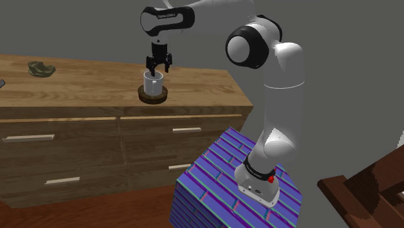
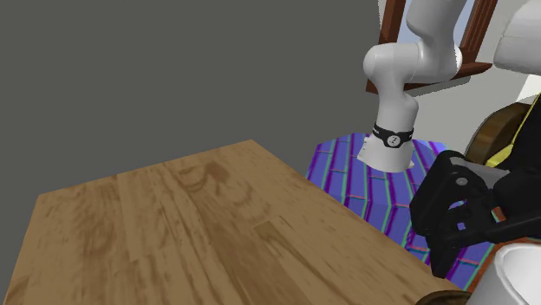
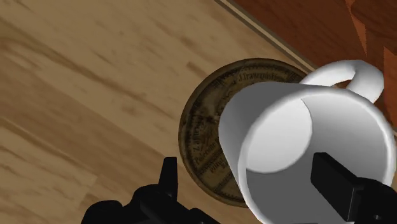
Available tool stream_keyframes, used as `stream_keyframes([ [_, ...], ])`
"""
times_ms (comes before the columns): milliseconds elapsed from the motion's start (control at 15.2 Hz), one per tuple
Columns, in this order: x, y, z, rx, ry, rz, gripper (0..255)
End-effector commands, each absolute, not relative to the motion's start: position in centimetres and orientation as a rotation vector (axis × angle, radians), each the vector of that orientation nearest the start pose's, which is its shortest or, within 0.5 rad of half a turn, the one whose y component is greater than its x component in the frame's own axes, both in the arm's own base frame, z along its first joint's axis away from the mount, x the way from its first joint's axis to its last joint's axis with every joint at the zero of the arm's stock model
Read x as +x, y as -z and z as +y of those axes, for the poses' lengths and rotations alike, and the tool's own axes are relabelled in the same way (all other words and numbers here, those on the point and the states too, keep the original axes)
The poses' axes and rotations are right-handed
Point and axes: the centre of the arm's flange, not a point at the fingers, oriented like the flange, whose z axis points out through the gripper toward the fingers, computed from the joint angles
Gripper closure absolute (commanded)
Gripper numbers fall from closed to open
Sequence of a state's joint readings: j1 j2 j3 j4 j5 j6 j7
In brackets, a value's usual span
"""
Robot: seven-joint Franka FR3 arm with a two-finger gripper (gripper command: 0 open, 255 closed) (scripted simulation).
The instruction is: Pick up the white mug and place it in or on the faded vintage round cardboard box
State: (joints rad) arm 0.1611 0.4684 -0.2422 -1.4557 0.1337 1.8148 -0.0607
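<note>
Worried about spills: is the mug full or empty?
Empty: inside the mug, the wrist view shows bare white walls and bottom.

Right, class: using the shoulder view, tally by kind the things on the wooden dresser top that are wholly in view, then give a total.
White mug: 1
Round brown box: 1
Small greenish object: 1
Total: 3

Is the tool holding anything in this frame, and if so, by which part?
Nothing is held: the tool is open just above the mug, which sits on the round box.
</note>
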Motion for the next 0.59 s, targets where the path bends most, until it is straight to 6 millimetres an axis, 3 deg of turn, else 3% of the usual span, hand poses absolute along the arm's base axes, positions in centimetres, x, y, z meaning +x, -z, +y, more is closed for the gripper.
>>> stream_keyframes([
  [0,68.2,-43.8,-1.9,-3.112,-0.147,0.061,0],
  [66,68.3,-44.8,-2.0,-3.112,-0.147,0.061,0],
  [528,68.3,-44.8,-2.0,-3.112,-0.147,0.061,0],
])
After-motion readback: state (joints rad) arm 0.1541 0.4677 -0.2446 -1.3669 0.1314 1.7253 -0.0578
